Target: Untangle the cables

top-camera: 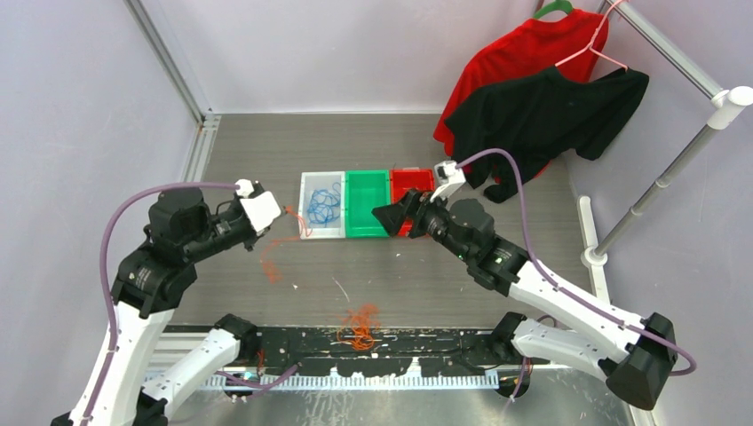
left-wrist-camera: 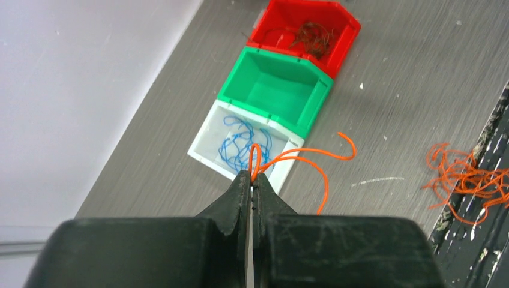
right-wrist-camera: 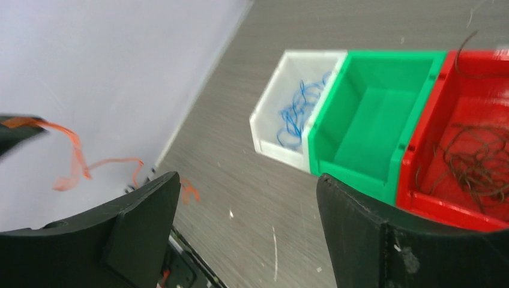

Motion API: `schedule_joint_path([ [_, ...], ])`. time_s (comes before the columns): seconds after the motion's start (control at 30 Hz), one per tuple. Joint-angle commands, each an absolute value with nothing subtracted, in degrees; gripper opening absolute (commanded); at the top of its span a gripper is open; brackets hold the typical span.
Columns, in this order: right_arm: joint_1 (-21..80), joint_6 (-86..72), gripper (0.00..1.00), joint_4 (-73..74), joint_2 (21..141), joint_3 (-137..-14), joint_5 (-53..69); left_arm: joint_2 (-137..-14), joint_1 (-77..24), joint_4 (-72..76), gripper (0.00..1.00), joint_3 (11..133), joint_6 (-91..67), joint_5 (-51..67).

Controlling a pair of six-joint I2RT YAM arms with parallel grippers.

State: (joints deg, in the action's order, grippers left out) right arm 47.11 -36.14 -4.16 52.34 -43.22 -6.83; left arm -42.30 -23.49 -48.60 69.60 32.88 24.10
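My left gripper (top-camera: pixel 287 213) (left-wrist-camera: pixel 252 175) is shut on a thin orange cable (left-wrist-camera: pixel 300 157) held above the table just left of the white bin (top-camera: pixel 303 213). The cable's loose end (top-camera: pixel 271 262) trails down to the table; it is blurred in the right wrist view (right-wrist-camera: pixel 72 159). A tangled pile of orange cables (top-camera: pixel 358 327) (left-wrist-camera: pixel 465 180) lies at the near edge. Blue cables (top-camera: pixel 322 206) (left-wrist-camera: pixel 243 144) (right-wrist-camera: pixel 298 108) rest in the white bin. Dark cables (left-wrist-camera: pixel 312 36) (right-wrist-camera: pixel 474 159) fill the red bin (top-camera: pixel 413 175). My right gripper (top-camera: pixel 391 217) (right-wrist-camera: pixel 247 180) hangs open and holds nothing, in front of the green bin (top-camera: pixel 367 234).
The green bin (left-wrist-camera: pixel 237 90) (right-wrist-camera: pixel 360 174) between the white and red ones holds nothing. A red shirt (top-camera: pixel 524 62) and a black shirt (top-camera: pixel 550 115) hang from a rack (top-camera: pixel 661 182) at the back right. A black rail (top-camera: pixel 426 342) runs along the near edge.
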Motion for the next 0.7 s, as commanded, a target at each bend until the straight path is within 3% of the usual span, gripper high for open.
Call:
schedule_joint_path([
  [0.0, 47.22, -32.67, 0.87, -1.71, 55.64, -41.53, -2.42, -44.37, -23.23, -42.08, 0.0, 73.71, 27.88, 26.8],
  [0.67, 47.39, -30.13, 0.75, 3.6, 52.6, -39.79, -19.83, -66.04, -24.85, -28.67, 0.0, 85.46, 23.05, 27.74],
])
